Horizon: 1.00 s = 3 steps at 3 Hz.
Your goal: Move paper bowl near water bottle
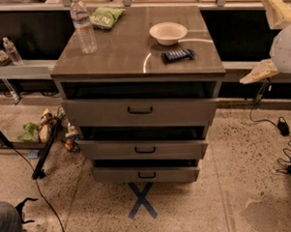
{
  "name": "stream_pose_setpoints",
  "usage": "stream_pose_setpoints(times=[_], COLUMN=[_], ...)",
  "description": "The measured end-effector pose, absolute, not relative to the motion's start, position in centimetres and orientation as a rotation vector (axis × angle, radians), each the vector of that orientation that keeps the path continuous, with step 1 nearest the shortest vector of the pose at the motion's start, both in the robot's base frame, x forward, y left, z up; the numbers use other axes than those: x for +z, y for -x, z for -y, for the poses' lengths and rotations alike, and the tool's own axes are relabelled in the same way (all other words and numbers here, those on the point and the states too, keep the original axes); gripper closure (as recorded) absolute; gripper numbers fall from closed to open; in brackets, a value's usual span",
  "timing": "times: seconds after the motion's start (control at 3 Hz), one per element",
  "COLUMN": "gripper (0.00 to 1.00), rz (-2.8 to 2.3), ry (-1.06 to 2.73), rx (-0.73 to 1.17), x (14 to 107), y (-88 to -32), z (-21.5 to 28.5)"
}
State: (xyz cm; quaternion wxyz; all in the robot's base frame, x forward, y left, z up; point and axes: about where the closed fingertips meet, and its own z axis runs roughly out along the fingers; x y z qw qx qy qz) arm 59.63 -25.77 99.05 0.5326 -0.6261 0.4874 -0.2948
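Grey cabinet top [118, 54]: paper bowl [168, 33] right, water bottle [82, 27] left; tool [254, 38] released, beyond right edge.

Jaws apart, right of paper bowl [168, 33]

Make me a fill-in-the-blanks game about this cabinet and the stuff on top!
The paper bowl sits just behind a dark ____ snack packet.
The water bottle stands next to a ____ chip bag.
The cabinet has ____ drawers, all pulled partly out.
The open gripper, out past the bowl's side of the cabinet, holds ____.
Missing words: blue; green; three; nothing.
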Motion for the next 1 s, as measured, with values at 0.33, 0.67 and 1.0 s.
stream_pose_setpoints(times=[0.33, 0.67, 1.0], gripper=[0.0, 0.0, 0.0], rz=[-1.139, -1.069, -1.026], ry=[1.51, 1.539, 1.546], rx=[-0.708, -0.716, -0.718], x=[98.5, 97.6, 96.6], y=[-61.6, -66.7, -73.4], z=[24.8, 23.1, 21.6])
